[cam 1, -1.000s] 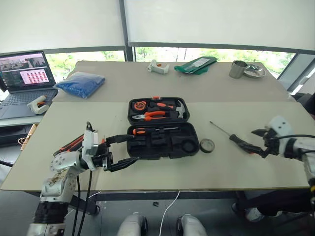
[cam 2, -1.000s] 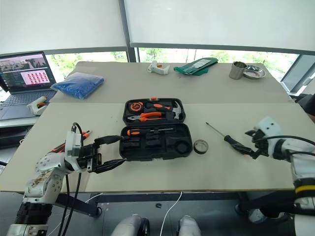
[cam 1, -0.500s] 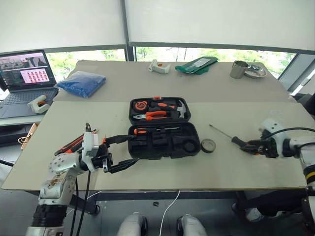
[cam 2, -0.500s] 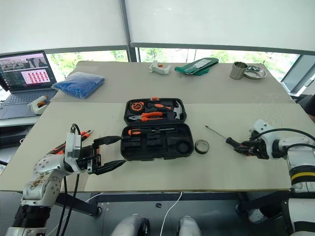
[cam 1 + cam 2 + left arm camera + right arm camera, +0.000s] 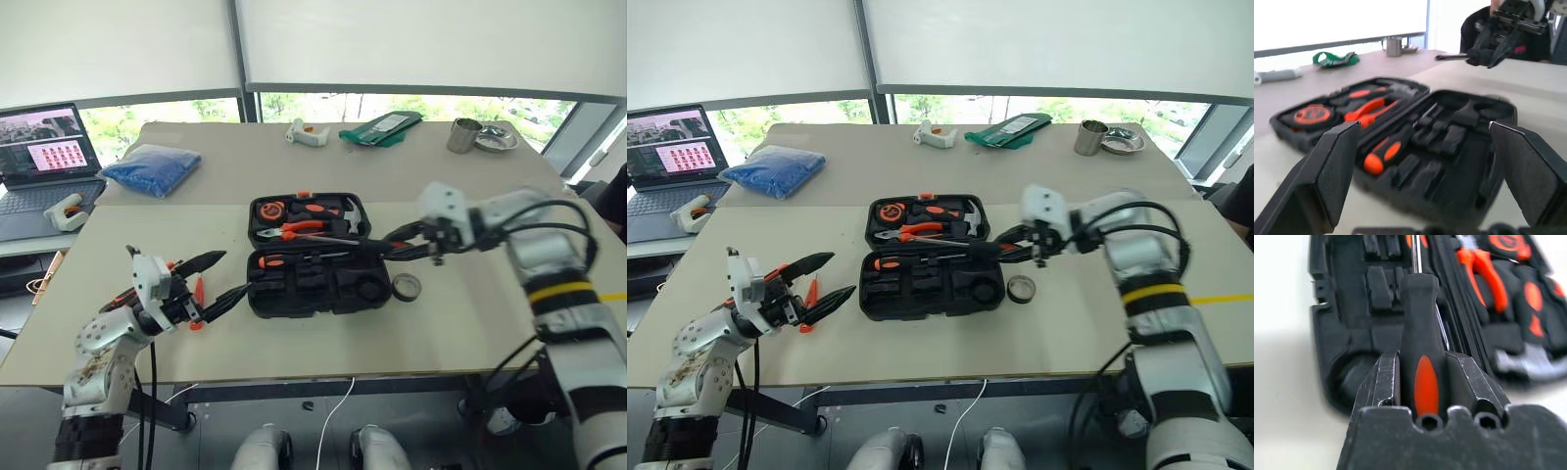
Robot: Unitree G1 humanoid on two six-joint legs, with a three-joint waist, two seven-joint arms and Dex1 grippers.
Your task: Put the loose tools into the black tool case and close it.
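A: Where's the black tool case (image 5: 313, 257)?
B: Lying opened mid-table (image 5: 470, 323).
A: And the hands?
B: The right hand (image 5: 409, 243) clamps a screwdriver (image 5: 1422, 367) above the case; the left hand (image 5: 210, 280), fingers spread and holding nothing, waits beside it.

Tools (image 5: 125, 292) on the table behind the left arm, partly hidden.

A beige bench (image 5: 460, 323) carries a blue bag (image 5: 153, 164) near its far left corner. Along the far edge lie a white glue gun (image 5: 307, 133), a green pouch (image 5: 380, 127), a steel cup (image 5: 462, 135) and, just beside it, a shallow metal dish (image 5: 497, 138). An open laptop (image 5: 39, 157) sits on a side table at left, with a white object (image 5: 61, 211) resting against it.
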